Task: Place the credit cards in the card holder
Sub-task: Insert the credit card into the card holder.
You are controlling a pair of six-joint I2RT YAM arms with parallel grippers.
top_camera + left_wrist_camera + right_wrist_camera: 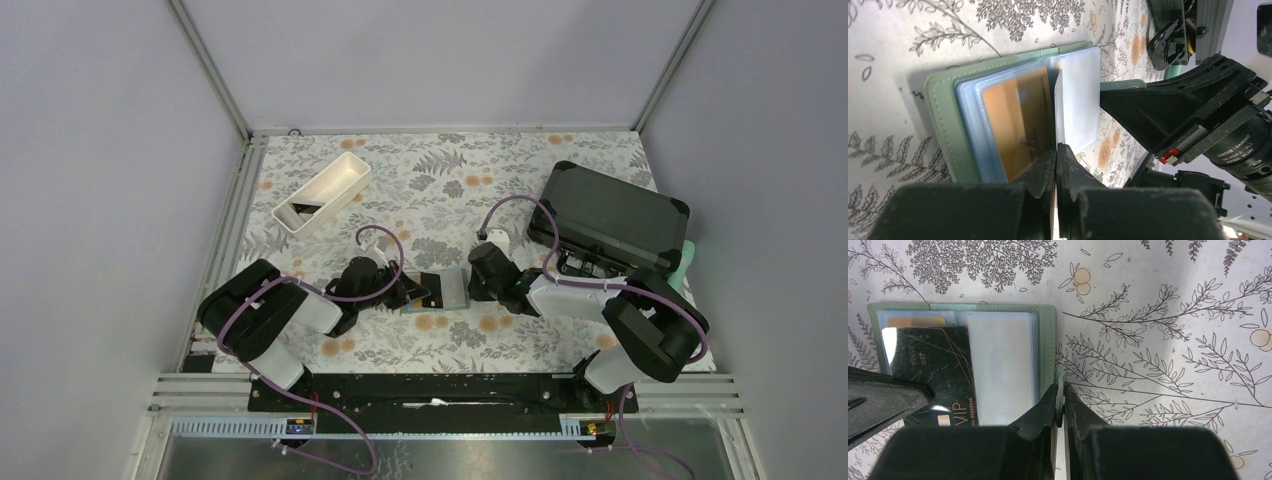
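Sage-green card holder [1045,340] lies open on the floral cloth [1158,300], at the centre of the overhead view, between the two grippers.

Right gripper [1060,401]: jaws together on the holder's right-hand edge, low in the right wrist view. Judged to pin the wallet so it cannot slide while a card is pushed in.

Left gripper [1057,156]: clamped on the near end of a dark VIP card [933,365], which lies over the left page against the pale blue pockets [998,365]. A gold-orange card [1015,125] already sits in a pocket beneath.

Judgement: the step in hand is feeding the dark card into a sleeve. I cannot tell whether its leading edge has entered.

White tray [322,192], upper left: something dark inside, too small to identify.
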